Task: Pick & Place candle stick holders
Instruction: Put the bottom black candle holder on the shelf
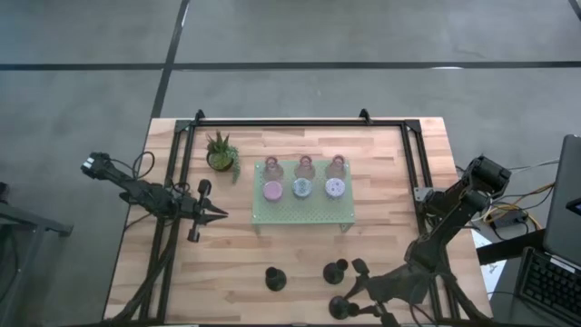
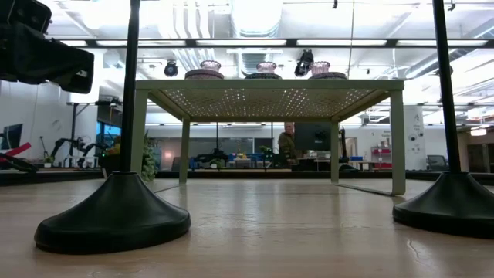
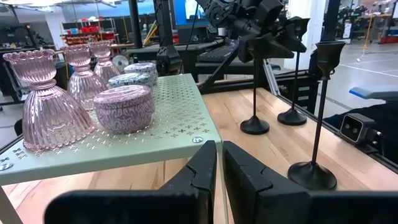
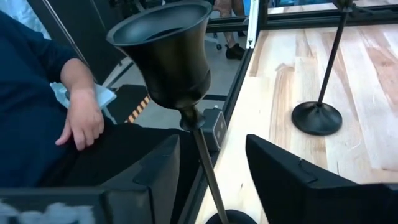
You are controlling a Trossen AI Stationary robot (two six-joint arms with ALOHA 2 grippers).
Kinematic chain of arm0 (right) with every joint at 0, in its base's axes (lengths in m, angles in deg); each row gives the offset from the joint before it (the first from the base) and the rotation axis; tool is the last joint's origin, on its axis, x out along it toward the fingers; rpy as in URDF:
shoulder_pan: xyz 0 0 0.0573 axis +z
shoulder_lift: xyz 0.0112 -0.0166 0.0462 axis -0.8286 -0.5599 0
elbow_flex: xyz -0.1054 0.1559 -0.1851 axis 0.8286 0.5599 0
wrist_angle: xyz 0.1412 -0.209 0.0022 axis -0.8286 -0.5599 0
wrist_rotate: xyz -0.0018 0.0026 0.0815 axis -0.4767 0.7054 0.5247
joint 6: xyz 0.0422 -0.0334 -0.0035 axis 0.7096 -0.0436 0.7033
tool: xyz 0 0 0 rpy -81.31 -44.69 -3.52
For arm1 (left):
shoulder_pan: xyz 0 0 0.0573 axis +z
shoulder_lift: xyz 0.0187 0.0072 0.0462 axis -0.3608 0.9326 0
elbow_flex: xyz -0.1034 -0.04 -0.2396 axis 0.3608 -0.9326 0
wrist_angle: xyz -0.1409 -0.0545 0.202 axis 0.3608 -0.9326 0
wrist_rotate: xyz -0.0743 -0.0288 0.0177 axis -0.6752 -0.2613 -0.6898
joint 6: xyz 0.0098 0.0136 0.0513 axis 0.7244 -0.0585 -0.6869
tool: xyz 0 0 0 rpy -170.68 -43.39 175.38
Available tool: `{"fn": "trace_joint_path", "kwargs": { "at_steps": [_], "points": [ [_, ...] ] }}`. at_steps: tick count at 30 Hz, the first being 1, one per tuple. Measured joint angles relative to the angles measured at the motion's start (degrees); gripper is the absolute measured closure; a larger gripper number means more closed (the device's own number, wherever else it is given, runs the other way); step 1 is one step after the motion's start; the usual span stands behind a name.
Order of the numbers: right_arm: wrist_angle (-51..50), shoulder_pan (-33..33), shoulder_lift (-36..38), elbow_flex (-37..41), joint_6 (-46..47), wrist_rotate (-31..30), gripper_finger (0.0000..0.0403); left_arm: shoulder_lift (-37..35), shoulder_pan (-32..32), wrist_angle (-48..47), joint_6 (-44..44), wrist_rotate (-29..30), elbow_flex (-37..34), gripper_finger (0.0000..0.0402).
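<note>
Three black candle stick holders stand near the table's front edge: one at the left [image 1: 274, 278], one at the middle [image 1: 337, 270] and one nearest the edge [image 1: 340, 307]. My right gripper [image 4: 211, 149] is open, level at that last holder's thin stem [image 4: 202, 158]. A finger stands on either side of the stem with a gap on both sides, below the holder's cup [image 4: 165, 50]. Three pinkish glass holders [image 3: 46, 102] and three low round ones [image 3: 123, 107] stand on the pale green tray [image 1: 304, 211]. My left gripper [image 3: 219, 171] waits shut, left of the tray.
A small potted plant [image 1: 221, 152] stands left of the tray. Black frame rails [image 1: 182, 173] run along the table's left, far and right sides. A person sits just beyond the near edge, a hand [image 4: 81, 124] showing. Bare wood lies between tray and black holders.
</note>
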Motion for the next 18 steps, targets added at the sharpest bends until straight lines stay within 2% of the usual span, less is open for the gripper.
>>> {"fn": "trace_joint_path", "kwargs": {
  "at_steps": [18],
  "points": [
    [0.2,0.0,0.2,0.0,-3.4,-0.1,0.0386,0.0,0.0,0.2,0.0,0.0,0.0,0.0369]
  ]
}}
